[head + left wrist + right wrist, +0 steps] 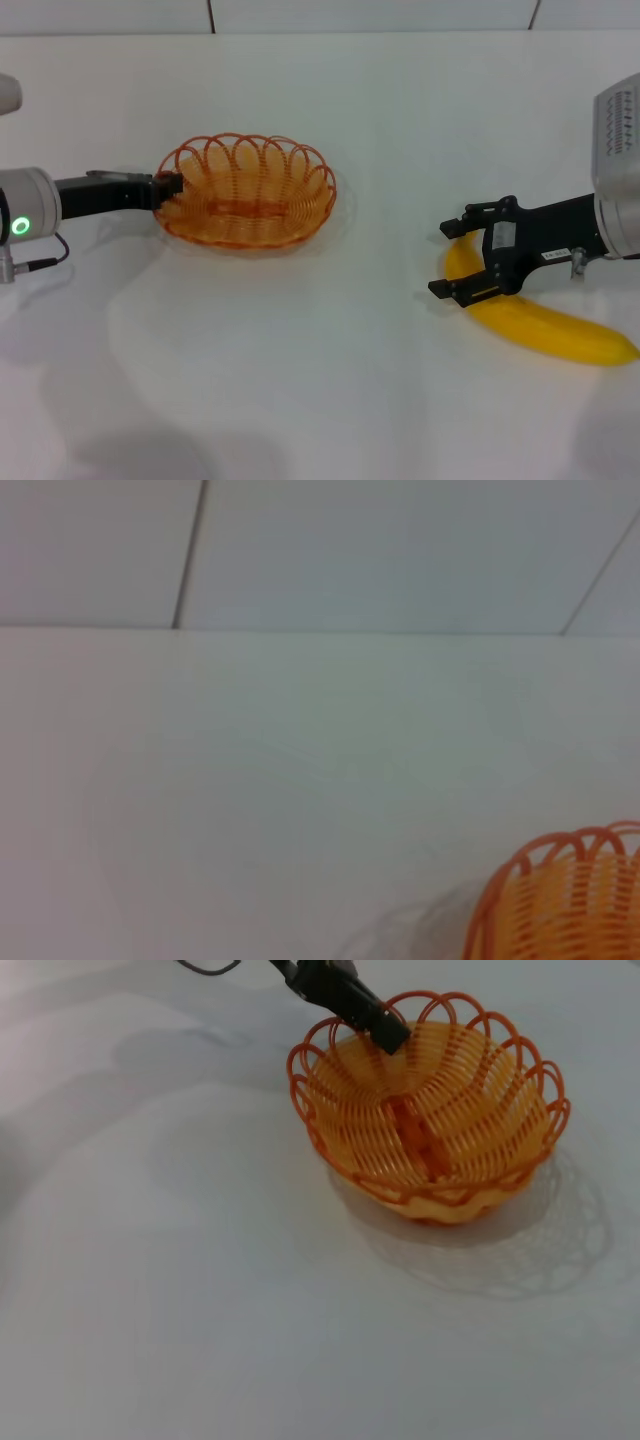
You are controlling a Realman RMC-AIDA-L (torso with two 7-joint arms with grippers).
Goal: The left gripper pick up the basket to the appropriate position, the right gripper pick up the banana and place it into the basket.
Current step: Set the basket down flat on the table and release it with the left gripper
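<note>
On the smooth white tabletop [300,380], towards the robot's left, sits the shallow oval basket of orange wire [246,190], its rim a ring of open loops and its floor a tight coil of ribbed strands. It stands upright and holds nothing. The black two-fingered left gripper [170,185] reaches in from the left at the basket's rim; the right wrist view shows its dark tip [385,1032] lying over the looped edge, jaws pinching the wire. Well apart, towards the robot's right, lies the smooth, bright yellow curved banana [545,325], flat on the table, its skin glossy and unmarked. The black right gripper with a small white label [445,258] hangs over the banana's near end, fingers spread wide, gripping nothing.
</note>
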